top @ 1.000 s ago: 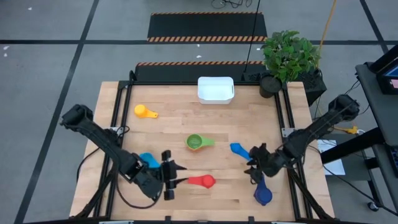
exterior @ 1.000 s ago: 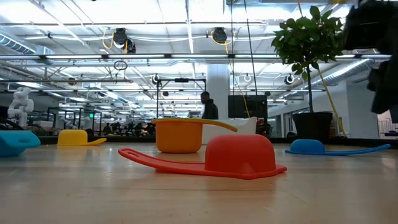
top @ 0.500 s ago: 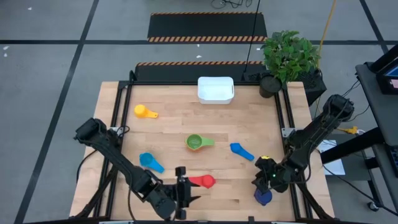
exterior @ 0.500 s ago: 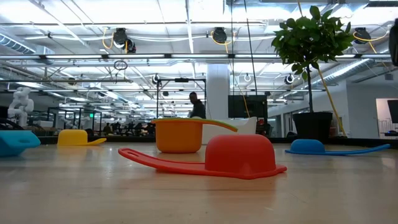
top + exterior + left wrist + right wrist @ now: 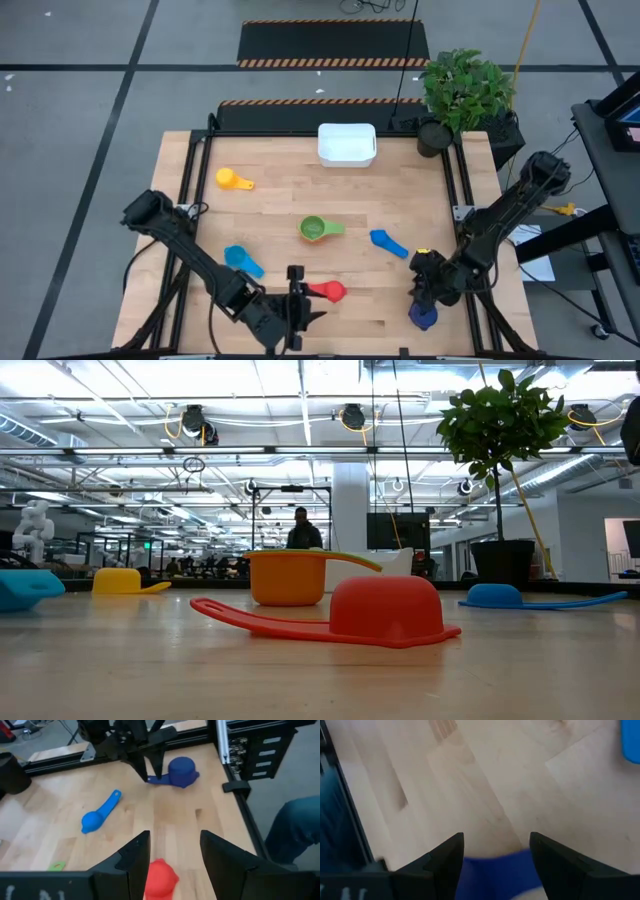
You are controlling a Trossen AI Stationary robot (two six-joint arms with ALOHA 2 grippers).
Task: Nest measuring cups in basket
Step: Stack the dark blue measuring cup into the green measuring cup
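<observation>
Seven measuring cups lie scattered on the wooden table: yellow [image 5: 232, 179], green [image 5: 315, 229] stacked in orange, light blue [image 5: 238, 259], blue [image 5: 383, 241], red [image 5: 328, 291] and dark blue [image 5: 423, 317]. The red cup [image 5: 385, 610] rests upside down on its rim. My left gripper [image 5: 300, 303] is open by the near edge, its fingers high above the handle end of the red cup [image 5: 160, 877]. My right gripper [image 5: 425, 290] is open over the dark blue cup [image 5: 500, 870], fingers pointing down beside its handle [image 5: 156, 779]. The white basket [image 5: 347, 143] stands at the far edge.
A black plant pot [image 5: 435, 135] with a leafy plant stands at the far right corner beside the basket. Black frame rails [image 5: 463, 190] run along the table's left and right sides. Bare wood lies between the green cup and the basket. A person [image 5: 300, 530] stands far off in the room.
My left gripper has swung from beside the light blue cup toward the near edge and rightward, up to the red cup. My right gripper has moved from beside the blue cup toward the near edge, over the dark blue cup. No cup has moved.
</observation>
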